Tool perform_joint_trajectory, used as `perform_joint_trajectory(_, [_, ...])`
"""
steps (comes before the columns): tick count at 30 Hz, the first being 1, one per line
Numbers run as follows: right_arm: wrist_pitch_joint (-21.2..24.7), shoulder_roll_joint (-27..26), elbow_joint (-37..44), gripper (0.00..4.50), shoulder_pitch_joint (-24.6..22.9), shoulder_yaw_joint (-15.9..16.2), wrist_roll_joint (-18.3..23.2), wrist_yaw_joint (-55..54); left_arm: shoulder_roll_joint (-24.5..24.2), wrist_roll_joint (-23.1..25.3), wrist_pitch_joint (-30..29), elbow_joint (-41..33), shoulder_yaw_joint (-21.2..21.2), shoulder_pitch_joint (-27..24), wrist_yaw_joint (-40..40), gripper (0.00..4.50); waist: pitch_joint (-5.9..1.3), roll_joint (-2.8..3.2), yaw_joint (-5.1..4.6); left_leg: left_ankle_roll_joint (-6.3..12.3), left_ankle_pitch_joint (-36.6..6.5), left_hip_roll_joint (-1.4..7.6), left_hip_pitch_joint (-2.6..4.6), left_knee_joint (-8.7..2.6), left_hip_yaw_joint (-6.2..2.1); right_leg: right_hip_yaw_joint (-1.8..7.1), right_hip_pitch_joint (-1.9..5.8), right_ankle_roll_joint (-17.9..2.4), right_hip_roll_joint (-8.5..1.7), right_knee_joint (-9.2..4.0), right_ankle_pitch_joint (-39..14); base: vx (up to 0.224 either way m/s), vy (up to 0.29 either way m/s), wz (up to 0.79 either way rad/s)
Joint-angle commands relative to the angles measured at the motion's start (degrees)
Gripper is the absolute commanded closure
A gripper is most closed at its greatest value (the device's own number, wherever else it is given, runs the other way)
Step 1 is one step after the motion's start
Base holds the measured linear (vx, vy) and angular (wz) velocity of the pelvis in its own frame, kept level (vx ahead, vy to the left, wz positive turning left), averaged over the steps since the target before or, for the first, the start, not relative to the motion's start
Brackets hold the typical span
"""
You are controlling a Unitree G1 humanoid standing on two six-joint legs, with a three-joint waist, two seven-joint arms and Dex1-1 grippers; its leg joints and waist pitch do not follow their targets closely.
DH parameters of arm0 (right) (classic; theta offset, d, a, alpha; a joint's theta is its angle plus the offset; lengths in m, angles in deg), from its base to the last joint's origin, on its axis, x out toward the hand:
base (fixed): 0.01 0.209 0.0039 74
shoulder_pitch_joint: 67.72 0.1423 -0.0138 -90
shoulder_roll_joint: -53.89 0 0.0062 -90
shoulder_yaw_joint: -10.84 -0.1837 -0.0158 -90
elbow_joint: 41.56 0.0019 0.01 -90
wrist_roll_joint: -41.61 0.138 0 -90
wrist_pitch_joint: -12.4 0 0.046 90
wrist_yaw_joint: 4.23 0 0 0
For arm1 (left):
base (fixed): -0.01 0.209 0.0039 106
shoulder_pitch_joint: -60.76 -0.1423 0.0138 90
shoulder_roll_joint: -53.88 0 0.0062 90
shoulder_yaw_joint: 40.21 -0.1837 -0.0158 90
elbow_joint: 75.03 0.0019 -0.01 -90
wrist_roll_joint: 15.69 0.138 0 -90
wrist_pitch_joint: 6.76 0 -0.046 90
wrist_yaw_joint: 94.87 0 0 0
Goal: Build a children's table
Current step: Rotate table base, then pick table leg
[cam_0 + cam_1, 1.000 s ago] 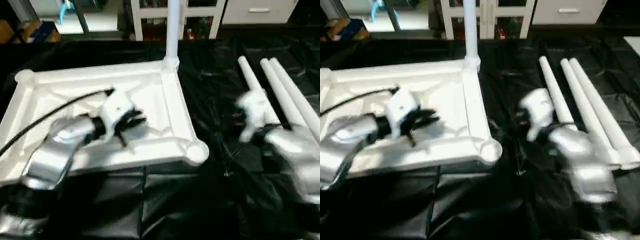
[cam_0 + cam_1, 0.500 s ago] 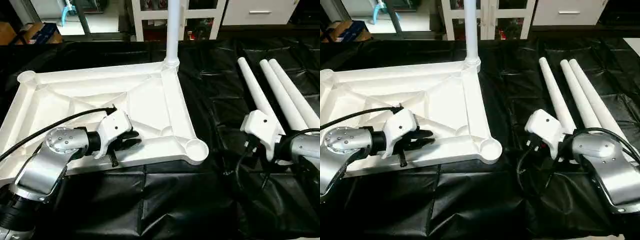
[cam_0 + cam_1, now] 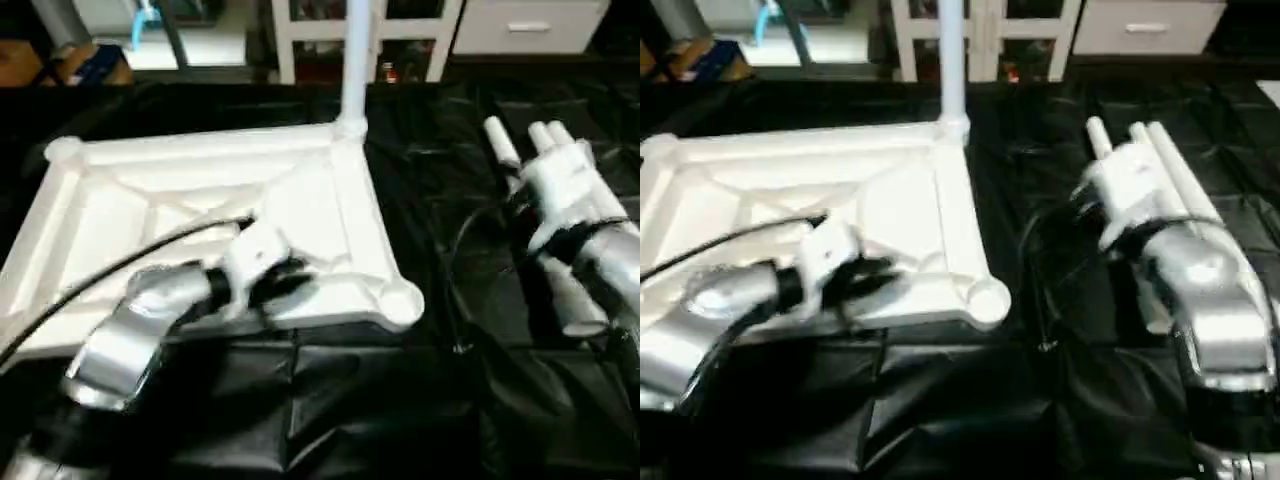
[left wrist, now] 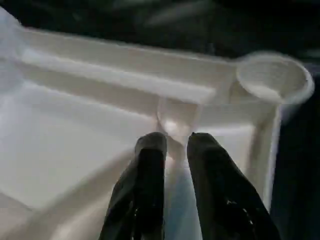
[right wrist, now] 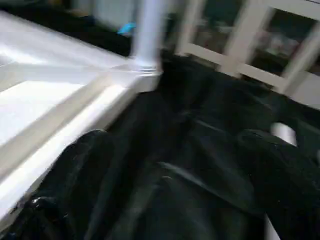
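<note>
A: The table top [image 3: 200,215] lay ribs-up on the black sheet [image 3: 380,400] — one leg [image 3: 352,60] stood in its far corner socket.

B: Left gripper [image 4: 175,145]?

A: Over a rib by the near socket [image 4: 272,77], fingers [image 4: 150,165] slightly parted, holding nothing. Right gripper [image 5: 170,165] gaped wide above the sheet, near the loose legs [image 3: 575,290]. No lettering was legible.

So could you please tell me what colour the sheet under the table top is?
Black; the sheet shows best in the right eye view.
</note>
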Motion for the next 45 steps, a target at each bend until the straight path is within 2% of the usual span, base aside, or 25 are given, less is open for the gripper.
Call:
perform_joint_trajectory(1, [5.79,0.76,-1.03,0.12,0.14,-3.77,0.12,-2.52,1.74,-3.68,-2.12,-1.5,2.6,1.05,0.64,3.53,-4.89,0.6,-0.1,4.51,-9.43,2.04,1.62,-3.79,-1.02,1.67,3.64,-15.28,-1.66,-3.1,-11.26,0.0,0.0,0.0])
perform_joint_trajectory(2, [9.32,1.79,-1.27,0.12,0.21,-4.97,-0.12,-2.48,3.06,-5.47,-2.97,-1.96,3.18,1.83,0.55,3.53,-4.95,0.37,-0.05,4.49,-9.86,2.01,1.61,-3.73,-1.05,1.7,3.72,-15.23,-1.72,-3.14,-11.6,0.0,0.0,0.0])
perform_joint_trajectory(3, [12.11,2.65,-1.45,0.12,0.31,-5.83,0.14,-2.01,4.1,-6.72,-3.69,-2.22,3.45,2.57,0.45,3.53,-4.65,0.97,-0.06,4.44,-10.77,1.89,1.63,-3.8,-1.05,1.67,3.73,-15.11,-1.63,-3.28,-12.7,0.0,0.0,0.0])
perform_joint_trajectory(5, [16.09,3.97,-1.77,0.06,0.64,-6.42,0.37,-1.41,5.57,-7.65,-4.7,-2.11,3.38,3.9,0.43,3.53,-4.68,0.86,0.04,4.86,-10.73,1.8,1.73,-3.63,-1.03,1.85,3.89,-14.87,-1.76,-3.44,-13.64,0.0,0.0,0.0])
perform_joint_trajectory(6, [17.08,4.54,-2.47,0.06,1.03,-6.65,0.54,-1.45,6.21,-7.79,-4.98,-2.02,3.16,4.49,0.39,3.53,-4.49,1.25,-0.11,5.26,-10.2,1.65,1.16,-3.61,-1.19,1.75,4.15,-14.26,-2.0,-3.39,-15.33,0.0,0.0,0.0])
perform_joint_trajectory(8, [20.85,6.64,-3.96,0.06,2.42,-6.24,-0.58,-2.34,7.28,-7.99,-5.37,-2.31,2.07,5.68,-0.11,3.53,-4.57,1.1,-0.32,5.43,-9.88,1.6,1.25,-3.51,-1.21,1.63,4.13,-13.14,-2.0,-3.78,-17.44,0.0,0.0,0.0])
perform_joint_trajectory(10, [25.34,9.93,-6.27,0.06,4.84,-3.88,-1.66,-3.25,7.77,-9.64,-6.89,-4.13,0.8,6.37,-0.68,3.53,-4.5,1.04,-0.75,5.19,-8.84,1.48,0.93,-3.54,-1.5,1.43,4.47,-12.38,-2.01,-3.72,-19.23,0.0,0.0,0.0])
perform_joint_trajectory(11, [25.96,10.61,-7.04,0.06,5.37,-3.53,-1.23,-2.85,7.84,-10.08,-7.41,-4.79,0.43,6.4,-0.76,3.53,-4.46,1.5,-0.81,5.19,-8.89,1.47,0.98,-3.45,-1.46,1.45,4.34,-12.19,-2.04,-3.77,-19.5,0.0,0.0,0.0])
perform_joint_trajectory(12, [26.45,10.9,-7.15,0.06,5.52,-3.3,-1.22,-2.64,7.9,-10.25,-7.55,-5.05,0.34,6.33,-0.81,3.53,-4.47,1.09,-1.04,5.39,-9.43,1.38,0.98,-3.35,-1.29,1.42,4.29,-11.84,-1.97,-4.06,-20.23,0.0,0.0,0.0])
perform_joint_trajectory(15, [27.29,11.39,-9.36,0.06,6.78,-2.68,-1.85,-2.51,7.83,-11.04,-8.29,-5.98,0.14,6.21,-0.9,3.53,-4.62,1.02,-1.21,6.18,-8.61,1.43,1.03,-3.25,-1.26,1.33,4.12,-11.4,-1.85,-4.13,-20.34,0.0,0.0,0.0])
perform_joint_trajectory(17, [28.37,12.04,-11.85,0.06,7.73,-1.72,-2.09,-1.45,7.57,-11.4,-9.03,-6.7,0.22,6.08,-0.88,3.53,-4.71,0.8,-1.27,6.35,-8.27,1.52,1.09,-3.24,-1.26,1.28,4.08,-12.03,-1.8,-4.09,-20.0,0.0,0.0,0.0])
perform_joint_trajectory(18, [30.18,12.84,-13.52,0.06,8.48,-0.61,-1.21,0.78,7.24,-11.76,-9.78,-7.38,0.47,5.94,-1.05,3.53,-4.68,0.77,-1.27,6.48,-8.08,1.5,1.07,-3.21,-1.33,1.25,4.13,-12.47,-1.73,-3.92,-19.62,0.0,0.0,0.0])
perform_joint_trajectory(21, [31.19,13.27,-14.55,0.06,8.92,0.19,0.32,3.46,6.91,-11.88,-10.18,-7.68,0.61,5.86,-1.29,3.53,-4.65,1.05,-0.89,6.93,-8.05,1.76,1.25,-3.23,-1.22,1.36,4.03,-12.71,-1.74,-3.88,-18.85,0.0,0.0,0.0])
perform_joint_trajectory(22, [31.96,14.24,-16.99,0.06,10.13,2.04,0.86,5.29,6.49,-12.2,-10.65,-8.0,0.67,5.96,-1.12,3.53,-4.76,0.62,-0.85,7.0,-8.03,1.75,1.24,-3.22,-1.32,1.29,4.1,-13.15,-1.77,-3.6,-18.53,0.0,0.0,0.0])
perform_joint_trajectory(23, [32.02,14.41,-17.29,0.06,10.28,2.36,0.83,5.45,6.4,-12.29,-10.73,-8.08,0.67,5.97,-1.06,3.53,-4.68,0.35,-0.88,7.12,-7.99,1.75,1.13,-3.27,-1.2,1.35,4.13,-13.09,-1.75,-3.77,-18.54,0.0,0.0,0.0])
perform_joint_trajectory(25, [33.37,15.15,-19.77,0.06,11.73,3.89,0.8,6.42,5.87,-12.96,-11.45,-8.99,0.71,5.87,-0.79,3.53,-4.57,0.23,-0.72,6.96,-7.86,1.83,1.2,-3.21,-1.13,1.49,4.0,-13.15,-1.93,-3.8,-19.29,0.0,0.0,0.0])
perform_joint_trajectory(26, [33.43,15.17,-19.86,0.24,11.78,3.94,0.81,6.47,5.85,-12.99,-11.48,-9.04,0.71,5.86,-0.79,3.52,-4.65,0.3,-0.69,6.87,-7.74,1.8,1.2,-3.17,-1.17,1.47,4.08,-13.2,-1.95,-3.68,-19.3,0.0,0.0,0.0])
perform_joint_trajectory(28, [35.06,15.59,-23.12,0.24,13.49,5.29,-0.04,6.74,5.25,-14.65,-12.78,-10.89,0.57,5.4,-1.78,3.52,-4.73,0.14,-0.62,6.87,-6.71,1.79,1.17,-3.13,-1.19,1.45,4.06,-13.51,-1.91,-3.46,-18.58,0.0,0.0,0.0])
perform_joint_trajectory(29, [35.3,15.84,-24.17,0.52,13.88,6.03,-0.63,6.8,4.67,-15.58,-13.49,-11.91,0.41,5.09,-2.71,3.52,-4.77,-0.36,-0.64,6.96,-6.54,1.8,1.12,-3.17,-1.1,1.49,4.09,-13.63,-1.9,-3.52,-18.38,0.0,0.0,0.0])
perform_joint_trajectory(30, [35.42,16.05,-24.85,0.52,14.15,6.58,-1.05,7.01,4.24,-16.23,-13.99,-12.59,0.3,4.89,-3.31,3.52,-4.75,-0.06,-0.47,6.92,-6.26,1.9,1.13,-3.14,-1.14,1.55,4.06,-13.91,-2.03,-3.37,-18.15,0.0,0.0,0.0])
perform_joint_trajectory(33, [36.22,16.49,-26.15,0.7,14.69,7.73,-1.34,7.66,2.57,-17.84,-15.36,-14.47,-0.18,4.12,-5.34,3.52,-4.62,-0.21,-0.45,7.18,-6.01,1.93,1.0,-3.15,-1.07,1.55,4.05,-14.01,-1.96,-3.29,-17.85,0.0,0.0,0.0])
perform_joint_trajectory(34, [36.45,16.81,-27.34,0.94,15.18,8.53,-1.21,8.26,1.59,-18.73,-16.13,-15.46,-0.48,3.66,-6.5,3.52,-4.6,-0.14,-0.45,7.0,-6.43,1.85,1.09,-3.09,-1.04,1.52,3.97,-14.0,-1.99,-3.29,-18.53,0.0,0.0,0.0])
perform_joint_trajectory(35, [36.44,16.96,-27.94,1.02,15.43,8.89,-1.16,8.51,1.2,-19.14,-16.45,-15.89,-0.55,3.48,-6.92,3.52,-4.63,-0.6,-0.53,7.0,-6.63,1.85,1.07,-3.13,-0.96,1.55,4.01,-13.92,-1.94,-3.42,-18.74,0.0,0.0,0.0])
perform_joint_trajectory(36, [36.07,17.17,-28.98,1.08,15.78,9.58,-1.34,8.8,0.53,-20.02,-17.07,-16.59,-0.65,3.21,-7.53,3.52,-4.57,-0.39,-0.39,6.73,-6.8,1.93,1.15,-3.15,-1.04,1.6,4.0,-13.85,-2.06,-3.36,-19.2,0.0,0.0,0.0])
perform_joint_trajectory(45, [35.34,17.13,-31.8,1.89,17.15,10.57,-1.99,9.53,-0.59,-20.27,-17.5,-17.09,-0.98,3.24,-6.83,3.52,-4.58,-0.56,-0.43,5.79,-7.65,1.89,1.13,-3.1,-1.0,1.69,4.0,-13.38,-2.03,-3.4,-19.99,0.0,0.0,0.0])
